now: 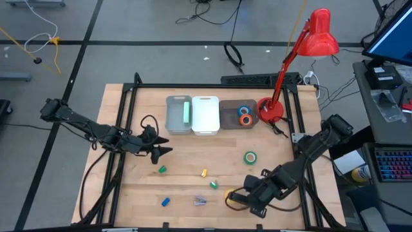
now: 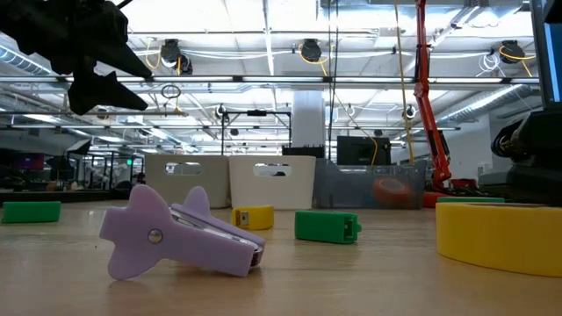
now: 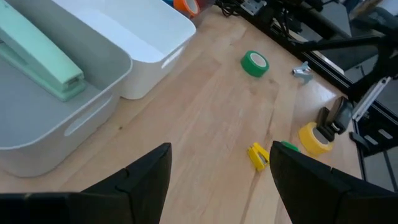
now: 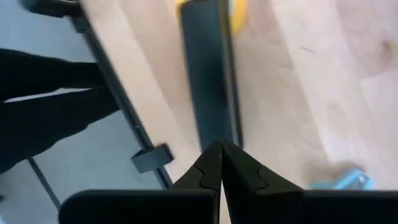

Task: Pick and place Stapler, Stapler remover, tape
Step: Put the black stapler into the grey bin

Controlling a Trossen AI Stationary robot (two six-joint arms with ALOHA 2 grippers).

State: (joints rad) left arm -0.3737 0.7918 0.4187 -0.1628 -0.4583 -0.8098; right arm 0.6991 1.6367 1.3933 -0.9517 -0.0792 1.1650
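At lower right of the high view, the clenched, empty right gripper (image 1: 239, 196) sits beside the yellow tape roll (image 1: 230, 194). Light, rigid, slick-sided, it probably suits pinching across its wall. The left gripper (image 1: 162, 151) hangs released at centre-left.

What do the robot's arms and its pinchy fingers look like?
Both arms are black and made of jointed segments, with thin dark cables looping beside them. The left gripper ends in two wide, flat black fingers with pointed tips. The right gripper has matching black fingers that taper to narrow tips. No markings show.
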